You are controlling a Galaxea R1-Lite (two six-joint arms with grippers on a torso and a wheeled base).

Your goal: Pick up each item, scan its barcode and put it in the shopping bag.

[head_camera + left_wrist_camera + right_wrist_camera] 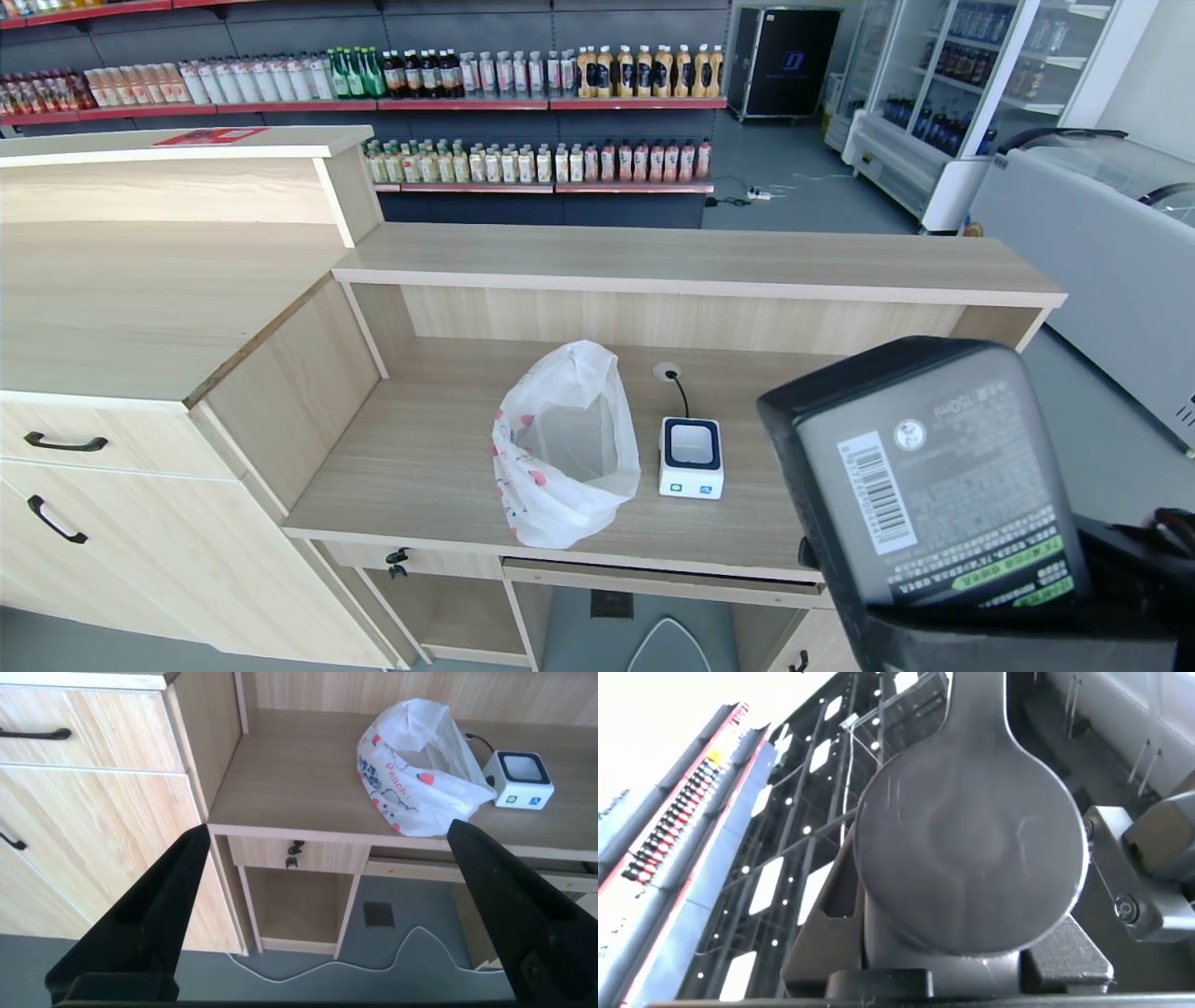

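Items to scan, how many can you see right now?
1: a black container held in the right gripper, right of the scanner. Others may lie outside the views.

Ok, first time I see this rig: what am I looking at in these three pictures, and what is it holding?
A two-armed robot stands at a shop checkout desk. The wide picture is from a camera on its head, the other two from its wrists. On the desk stand an open shopping bag and, beside it, a small barcode scanner. The left gripper hangs open and empty before the desk. The right gripper is shut on a dark container with a barcode label, held up near the head camera.
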